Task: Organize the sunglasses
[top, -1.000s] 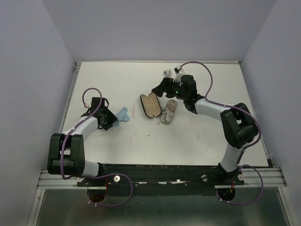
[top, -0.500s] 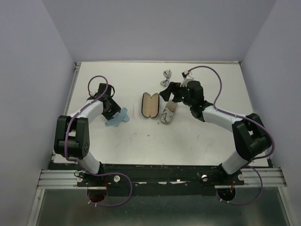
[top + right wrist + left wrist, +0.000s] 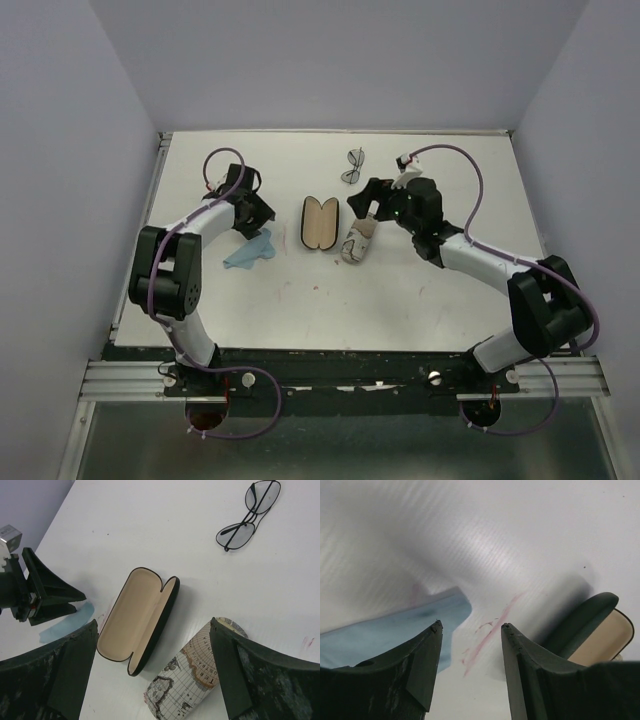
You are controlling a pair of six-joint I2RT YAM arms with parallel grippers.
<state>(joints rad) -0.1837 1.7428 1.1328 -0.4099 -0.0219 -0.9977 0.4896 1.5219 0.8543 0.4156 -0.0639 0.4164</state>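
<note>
The thin dark-framed sunglasses with grey lenses lie folded at the back of the table, also in the right wrist view. The pink-purple pair is out of view. The black hard case lies open, tan lining up, and is empty. My right gripper hovers open and empty over the case and pouch. My left gripper is open and empty, low over the table between a blue cloth and the case.
A map-printed soft pouch lies just right of the case. A light blue cloth lies left of the case. A pink smear marks the table. White walls close in the table's back and sides.
My left gripper has swung from beside the blue cloth toward the back. My right gripper has drawn back to the right, away from above the case.
</note>
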